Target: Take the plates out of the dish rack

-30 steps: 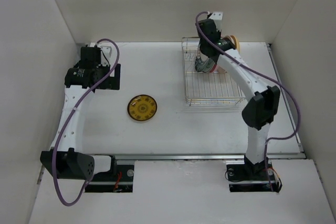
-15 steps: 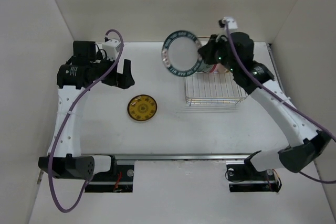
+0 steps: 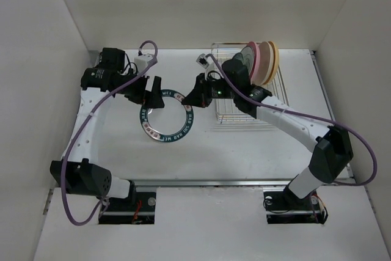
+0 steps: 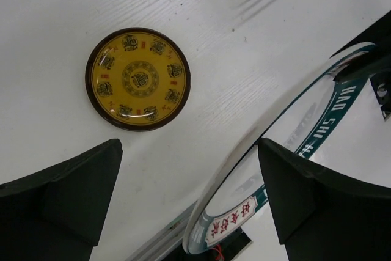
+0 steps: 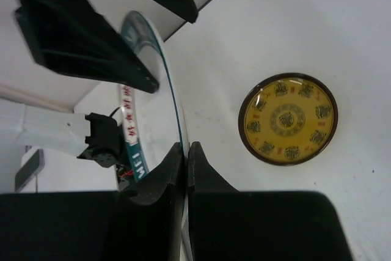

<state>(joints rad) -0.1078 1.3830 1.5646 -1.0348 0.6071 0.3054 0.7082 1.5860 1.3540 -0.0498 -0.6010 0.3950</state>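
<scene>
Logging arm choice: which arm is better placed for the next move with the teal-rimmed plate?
Likely left. The left claw is open at the rim of the teal-rimmed plate, opposite the right claw shut on it, so the left only needs to close.

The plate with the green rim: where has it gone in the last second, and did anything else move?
The right pincer lifted the green-rimmed plate out of the dish rack and carried it left, over the yellow plate. The open left pincer swung in towards it. The dish rack and yellow plate stayed put.
</scene>
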